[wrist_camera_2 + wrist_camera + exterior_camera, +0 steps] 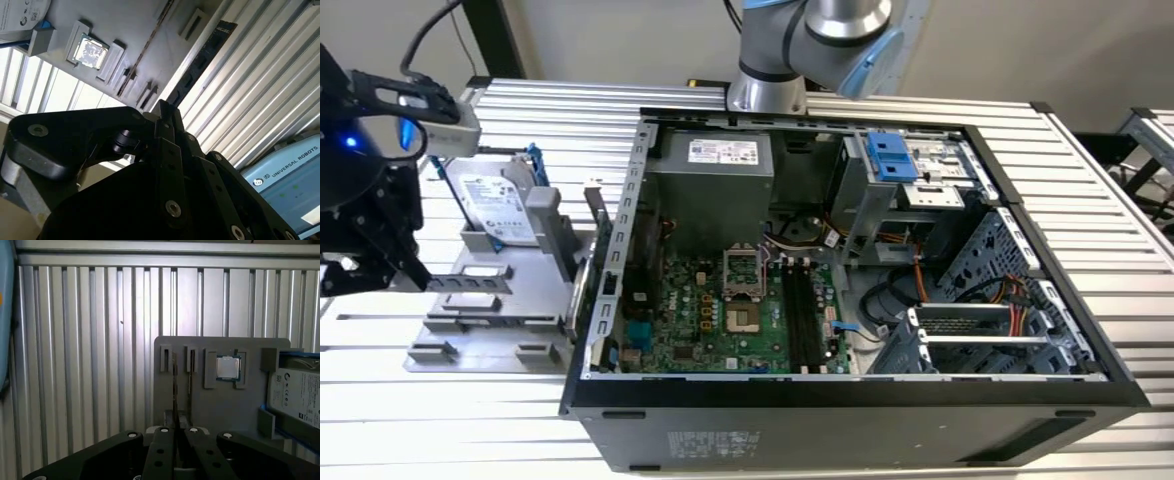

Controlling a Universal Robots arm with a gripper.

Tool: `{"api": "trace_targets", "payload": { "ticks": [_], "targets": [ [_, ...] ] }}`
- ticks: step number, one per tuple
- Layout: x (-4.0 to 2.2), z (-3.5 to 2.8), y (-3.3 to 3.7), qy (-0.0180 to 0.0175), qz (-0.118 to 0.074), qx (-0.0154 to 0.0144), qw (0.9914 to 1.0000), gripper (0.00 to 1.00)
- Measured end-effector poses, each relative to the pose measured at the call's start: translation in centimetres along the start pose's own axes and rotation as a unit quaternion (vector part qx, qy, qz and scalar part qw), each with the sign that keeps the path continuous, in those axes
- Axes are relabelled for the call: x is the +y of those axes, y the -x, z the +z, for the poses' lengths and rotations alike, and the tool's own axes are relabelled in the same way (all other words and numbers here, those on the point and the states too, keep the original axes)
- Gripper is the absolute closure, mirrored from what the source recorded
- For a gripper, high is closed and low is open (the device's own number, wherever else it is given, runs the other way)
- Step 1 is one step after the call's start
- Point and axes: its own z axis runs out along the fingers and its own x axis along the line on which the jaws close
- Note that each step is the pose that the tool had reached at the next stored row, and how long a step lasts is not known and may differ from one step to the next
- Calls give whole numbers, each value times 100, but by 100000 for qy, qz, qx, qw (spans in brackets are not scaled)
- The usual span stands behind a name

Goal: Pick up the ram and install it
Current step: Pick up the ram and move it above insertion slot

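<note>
Ahead, ram [174,382] edge-on in closed fingers [165,441].

Our exterior view high over the computer case [854,425], both wrist views close behind our gripper [180,432], sharing the gray tray [220,405].

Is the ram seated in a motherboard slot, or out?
Out. The ram is held in the gripper's fingers, above the grey tray.

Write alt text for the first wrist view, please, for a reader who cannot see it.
The black gripper faces a grey holder on a ribbed metal table. One thin ram stick is held in the gripper; another stands on edge in the holder's slots, beside a processor chip and a hard drive.
</note>
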Motion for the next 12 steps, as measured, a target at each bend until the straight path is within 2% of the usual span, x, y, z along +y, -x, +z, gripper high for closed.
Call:
{"api": "trace_targets", "payload": {
  "ticks": [12],
  "targets": [
    [5, -279, 10, 3, 0, 2, 100000, 100]
  ]
}}
